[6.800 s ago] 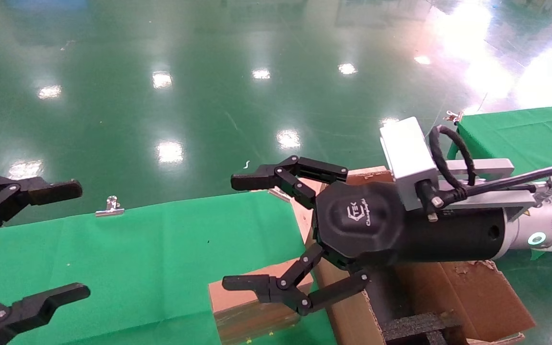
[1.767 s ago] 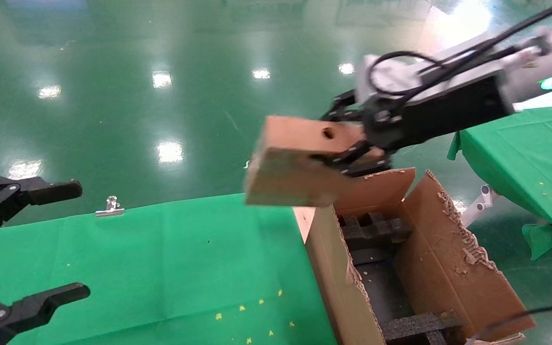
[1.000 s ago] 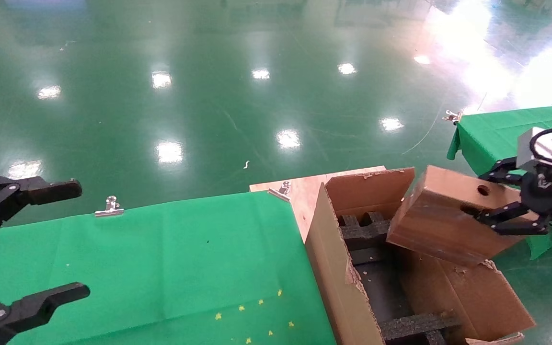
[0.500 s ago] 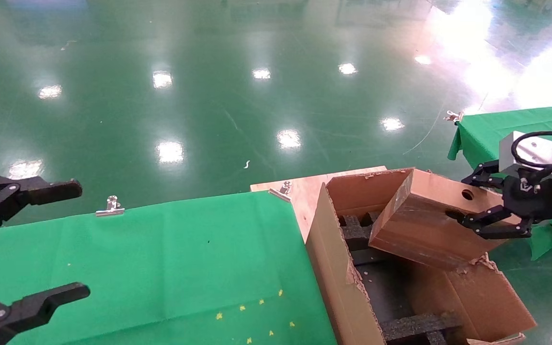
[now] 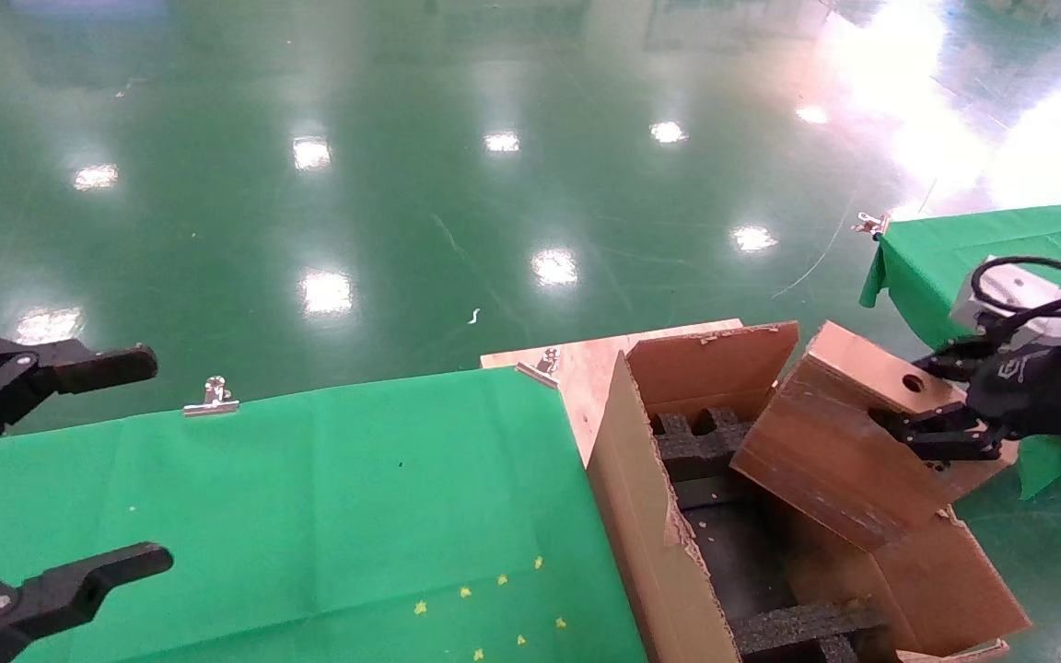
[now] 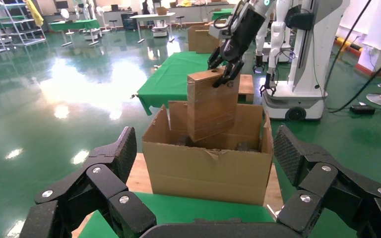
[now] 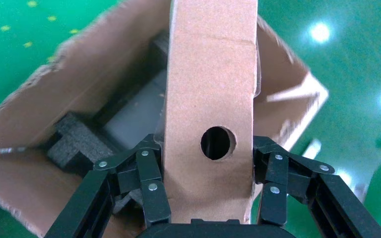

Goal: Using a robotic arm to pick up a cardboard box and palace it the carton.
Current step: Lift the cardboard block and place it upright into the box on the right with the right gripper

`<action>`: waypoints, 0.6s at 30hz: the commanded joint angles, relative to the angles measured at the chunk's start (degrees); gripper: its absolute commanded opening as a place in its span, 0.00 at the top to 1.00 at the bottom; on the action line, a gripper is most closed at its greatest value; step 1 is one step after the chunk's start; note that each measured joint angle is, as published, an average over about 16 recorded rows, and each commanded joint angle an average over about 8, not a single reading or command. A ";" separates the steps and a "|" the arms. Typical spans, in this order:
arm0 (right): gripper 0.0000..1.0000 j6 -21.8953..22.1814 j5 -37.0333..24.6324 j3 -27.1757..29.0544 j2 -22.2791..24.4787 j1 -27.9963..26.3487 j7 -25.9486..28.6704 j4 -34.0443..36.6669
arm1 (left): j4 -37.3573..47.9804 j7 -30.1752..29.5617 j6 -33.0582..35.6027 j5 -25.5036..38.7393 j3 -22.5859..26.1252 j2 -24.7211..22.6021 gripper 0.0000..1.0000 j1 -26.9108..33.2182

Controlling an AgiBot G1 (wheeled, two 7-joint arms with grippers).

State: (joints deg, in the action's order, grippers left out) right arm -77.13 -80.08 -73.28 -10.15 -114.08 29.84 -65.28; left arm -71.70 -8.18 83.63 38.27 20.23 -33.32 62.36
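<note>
a big open brown carton [image 5: 669, 552] with torn flaps and black foam [image 5: 802, 626] inside stands against the right edge of a green-covered table [image 5: 309, 497]. the right gripper [image 5: 940, 405] comes in from the carton's right side, above its right flap, and its black fingers [image 7: 151, 186] are clamped on both broad faces of a small flat box [image 5: 839, 442], close to the narrow face with the round hole [image 7: 217, 143]. the box hangs tilted over the carton's opening, hole end up and toward the gripper, lower end dipping inside the carton's walls above the foam; whether it touches the foam cannot be told. the left gripper [image 5: 42, 479] hovers well away from the carton, over the table's far left edge, fingers spread wide and holding nothing. a shiny green floor [image 5: 402, 184] lies beyond the carton, and a second green table [image 5: 973, 244] stands to its right.
</note>
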 commanded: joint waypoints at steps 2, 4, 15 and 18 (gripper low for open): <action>1.00 4.34 -1.55 -1.07 2.05 1.80 8.40 -5.03 | 0.00 0.00 0.00 0.00 0.00 0.00 0.00 0.00; 1.00 7.07 -3.50 -1.86 2.99 2.82 14.50 -8.26 | 0.00 0.00 0.00 0.00 0.00 0.00 0.00 0.00; 1.00 15.07 -10.80 -5.08 1.61 6.75 39.59 -12.36 | 0.00 0.00 0.00 0.00 0.01 0.00 0.00 0.00; 1.00 15.30 -11.15 -5.57 0.78 7.35 44.02 -12.40 | 0.00 0.00 0.00 0.00 0.01 0.00 0.00 0.00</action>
State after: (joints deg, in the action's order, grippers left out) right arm -62.23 -91.12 -78.76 -9.34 -106.89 72.75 -77.63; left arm -71.70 -8.18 83.63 38.27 20.24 -33.32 62.37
